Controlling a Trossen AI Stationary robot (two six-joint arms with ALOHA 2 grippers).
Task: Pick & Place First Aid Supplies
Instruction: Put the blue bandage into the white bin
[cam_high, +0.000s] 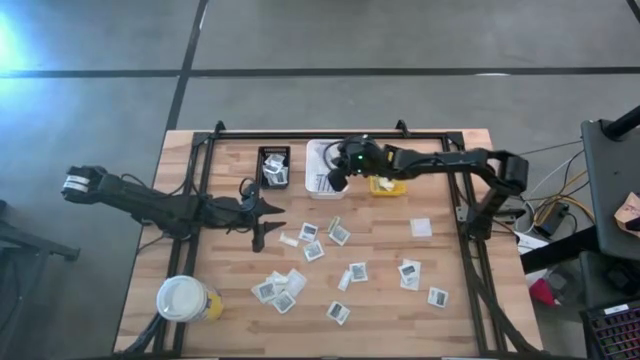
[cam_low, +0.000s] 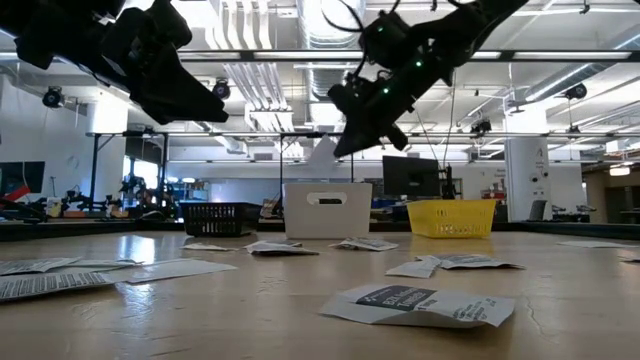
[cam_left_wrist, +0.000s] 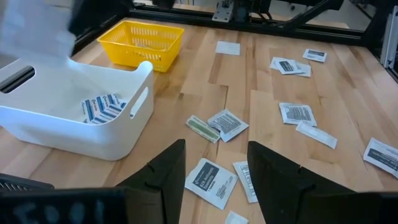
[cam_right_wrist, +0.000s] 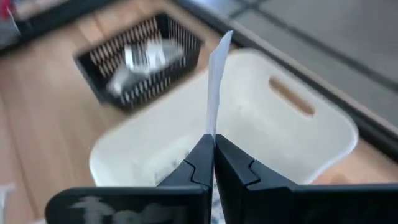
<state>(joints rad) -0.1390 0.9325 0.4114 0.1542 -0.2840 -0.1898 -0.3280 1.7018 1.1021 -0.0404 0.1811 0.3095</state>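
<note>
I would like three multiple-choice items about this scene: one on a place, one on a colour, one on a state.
1. Above which bin does the right gripper hang?
A. black bin
B. white bin
C. yellow bin

2. What colour is the bin farthest to the table's right side?
A. yellow
B. red
C. green

3. How is the left gripper?
A. shut on a packet
B. open, holding nothing
C. shut on the cup

Answers:
1 B: the white bin lies under the held packet.
2 A: the yellow bin stands rightmost.
3 B: its fingers stand apart above the table.
</note>
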